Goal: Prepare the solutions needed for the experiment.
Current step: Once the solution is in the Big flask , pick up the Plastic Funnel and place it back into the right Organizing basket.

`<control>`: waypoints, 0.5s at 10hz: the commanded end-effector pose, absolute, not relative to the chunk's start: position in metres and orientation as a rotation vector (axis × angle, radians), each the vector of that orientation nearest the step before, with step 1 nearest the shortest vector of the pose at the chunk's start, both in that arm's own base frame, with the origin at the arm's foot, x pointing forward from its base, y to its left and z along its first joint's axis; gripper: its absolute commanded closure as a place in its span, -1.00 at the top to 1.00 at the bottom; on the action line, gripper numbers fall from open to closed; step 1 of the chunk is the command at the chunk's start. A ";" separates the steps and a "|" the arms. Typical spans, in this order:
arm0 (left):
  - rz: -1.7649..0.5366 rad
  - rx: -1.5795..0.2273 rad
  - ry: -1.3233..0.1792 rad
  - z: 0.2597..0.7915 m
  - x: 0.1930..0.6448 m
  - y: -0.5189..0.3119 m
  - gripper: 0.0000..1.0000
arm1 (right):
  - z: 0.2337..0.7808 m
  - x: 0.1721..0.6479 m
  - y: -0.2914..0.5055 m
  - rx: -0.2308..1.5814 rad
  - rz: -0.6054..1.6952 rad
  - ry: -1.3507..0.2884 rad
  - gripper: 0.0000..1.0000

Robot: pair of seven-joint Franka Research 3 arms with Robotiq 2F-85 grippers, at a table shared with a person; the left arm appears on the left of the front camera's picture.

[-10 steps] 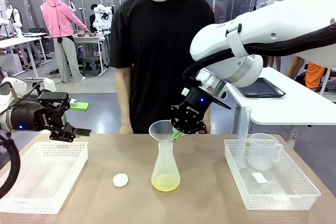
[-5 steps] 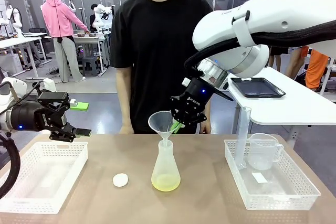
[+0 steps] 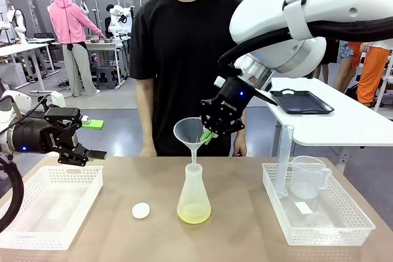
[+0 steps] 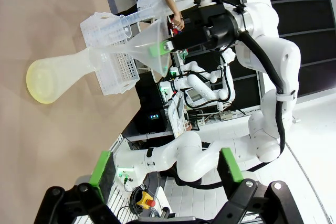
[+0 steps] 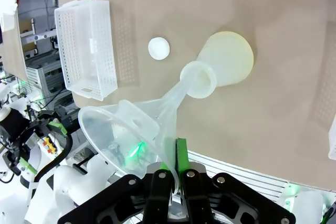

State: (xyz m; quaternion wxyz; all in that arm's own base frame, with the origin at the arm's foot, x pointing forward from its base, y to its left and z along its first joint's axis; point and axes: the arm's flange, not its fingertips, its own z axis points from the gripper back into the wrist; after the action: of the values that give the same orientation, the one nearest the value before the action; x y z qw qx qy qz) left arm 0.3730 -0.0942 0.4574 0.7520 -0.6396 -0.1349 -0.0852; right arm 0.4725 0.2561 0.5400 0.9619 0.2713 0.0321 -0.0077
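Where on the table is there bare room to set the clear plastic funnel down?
The widest bare tabletop lies between the frosted conical flask and the right-hand white mesh basket. A smaller patch lies between the small round white cap and the left white mesh basket. Crowded: the right basket, holding a tall clear cylinder and clear beaker.

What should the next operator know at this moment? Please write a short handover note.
Right gripper: shut on the funnel rim, with the stem tip just at the flask mouth.
Left gripper: open and empty, near the left basket far edge.
Solution: pale yellow-green, in the flask bottom, mid-table. The white cap lies beside it.
Done: liquid is in the flask.
Left, probably: set the funnel aside and cap the flask.
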 end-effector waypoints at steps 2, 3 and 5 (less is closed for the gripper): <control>-0.190 -1.413 -0.294 0.459 0.373 -0.095 1.00 | 0.563 0.458 0.253 0.531 0.023 0.011 -1.00; -0.190 -1.413 -0.294 0.459 0.373 -0.095 1.00 | 0.568 0.457 0.250 0.526 0.018 0.006 -1.00; -0.190 -1.413 -0.294 0.459 0.373 -0.095 1.00 | 0.568 0.458 0.245 0.523 0.019 0.021 -1.00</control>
State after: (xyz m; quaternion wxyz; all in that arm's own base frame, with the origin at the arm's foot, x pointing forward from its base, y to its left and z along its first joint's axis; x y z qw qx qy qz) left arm 0.3731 -0.0942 0.4574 0.7520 -0.6396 -0.1349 -0.0852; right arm 0.4570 0.2502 0.5725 0.9639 0.2661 0.0053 0.0067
